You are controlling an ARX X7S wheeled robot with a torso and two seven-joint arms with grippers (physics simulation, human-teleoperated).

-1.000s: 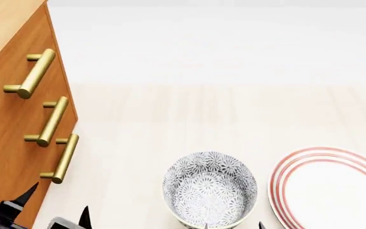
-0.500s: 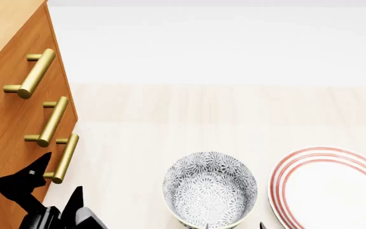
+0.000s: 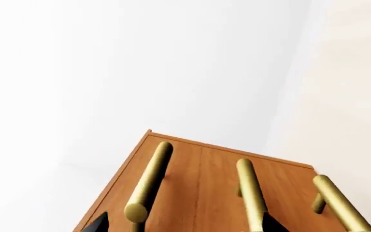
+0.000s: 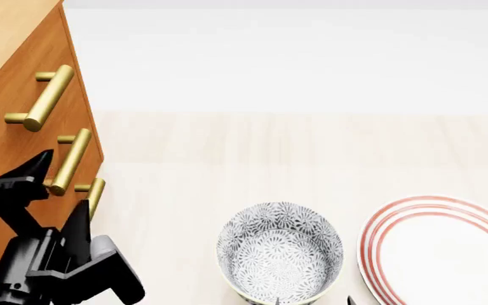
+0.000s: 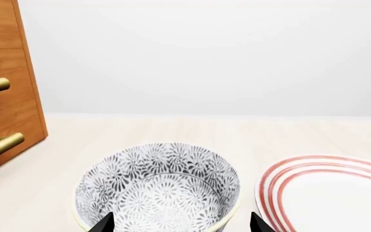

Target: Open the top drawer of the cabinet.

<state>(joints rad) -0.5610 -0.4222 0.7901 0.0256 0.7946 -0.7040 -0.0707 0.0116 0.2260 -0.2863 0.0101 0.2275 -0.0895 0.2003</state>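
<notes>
Cabinet [image 4: 11,136] is the landmark. Top drawer [image 4: 20,79] closed, uppermost on its front, brass handle [image 4: 47,98] untouched. Left gripper [image 4: 58,190] in front of the two lower drawers, jaws apart, tips by the middle handle. Patterned bowl [image 4: 279,252] and red-ringed plate [image 4: 437,251] on the floor beside the cabinet. Right gripper [image 5: 180,223] just over the bowl, fingertips spread.

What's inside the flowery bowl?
The bowl looks empty: only its patterned inner wall and floor show. The near rim runs off the picture's edge between the right pincer's tips, so that bit stays unseen.
</notes>
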